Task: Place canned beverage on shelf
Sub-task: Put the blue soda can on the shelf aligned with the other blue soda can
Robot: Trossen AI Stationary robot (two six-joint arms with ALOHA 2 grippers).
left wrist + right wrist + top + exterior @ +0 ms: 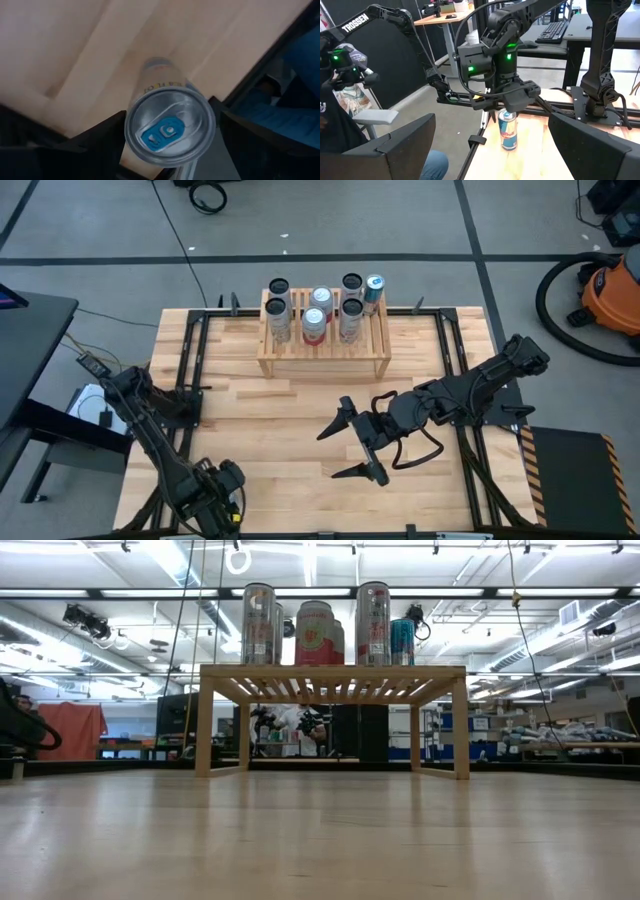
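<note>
A slim silver and blue can [508, 130] stands upright on its base near the table's near left corner. My left gripper [508, 106] points down over it, open, with one finger on either side of the can's top [169, 131]. I cannot tell whether the fingers touch it. In the high view the gripper [222, 483] hides the can. The light wooden shelf [323, 352] stands at the table's far middle and carries several upright cans [314, 632]. My right gripper [328, 455] hangs open above the table's middle, right of centre, with nothing between its fingers.
Black frame rails [192, 370] run along the table's left and right sides, and one passes close to the can. Bare wood [290, 430] lies between the can and the shelf. A person's leg [432, 165] shows beyond the table's edge. An orange vacuum [612, 292] stands on the floor.
</note>
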